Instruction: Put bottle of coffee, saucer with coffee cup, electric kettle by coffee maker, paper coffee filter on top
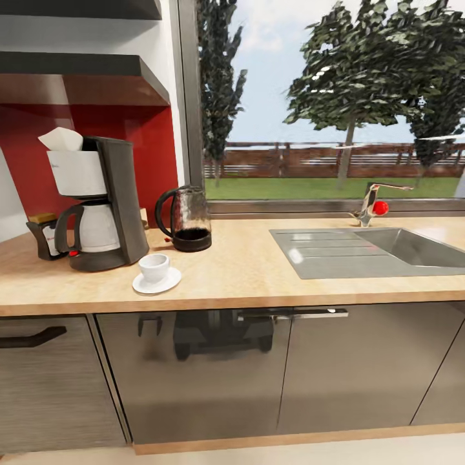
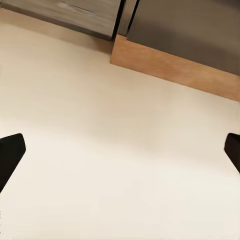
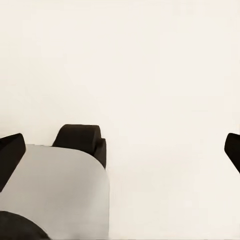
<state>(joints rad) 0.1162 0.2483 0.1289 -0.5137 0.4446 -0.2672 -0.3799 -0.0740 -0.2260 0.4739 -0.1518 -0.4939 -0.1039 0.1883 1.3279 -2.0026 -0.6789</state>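
Note:
On the wooden countertop (image 1: 245, 271), at the left, stands the dark coffee maker (image 1: 103, 206) with a white paper filter (image 1: 61, 139) on its top. A white coffee cup (image 1: 154, 267) sits on a white saucer (image 1: 157, 281) just in front of it to the right. The glass electric kettle (image 1: 186, 219) stands right beside the maker. Behind the maker's left side a dark coffee bottle (image 1: 44, 236) peeks out. My left gripper (image 2: 120, 155) is open above the pale floor, near the cabinet plinth. My right gripper (image 3: 120, 152) is open too, over the floor and the robot's base.
A steel sink (image 1: 387, 248) with a tap (image 1: 374, 203) is set into the counter at the right. Dark shelves (image 1: 84, 68) hang over the coffee maker. Glossy cabinet doors (image 1: 200, 374) run below the counter, above a wooden plinth (image 2: 175, 67).

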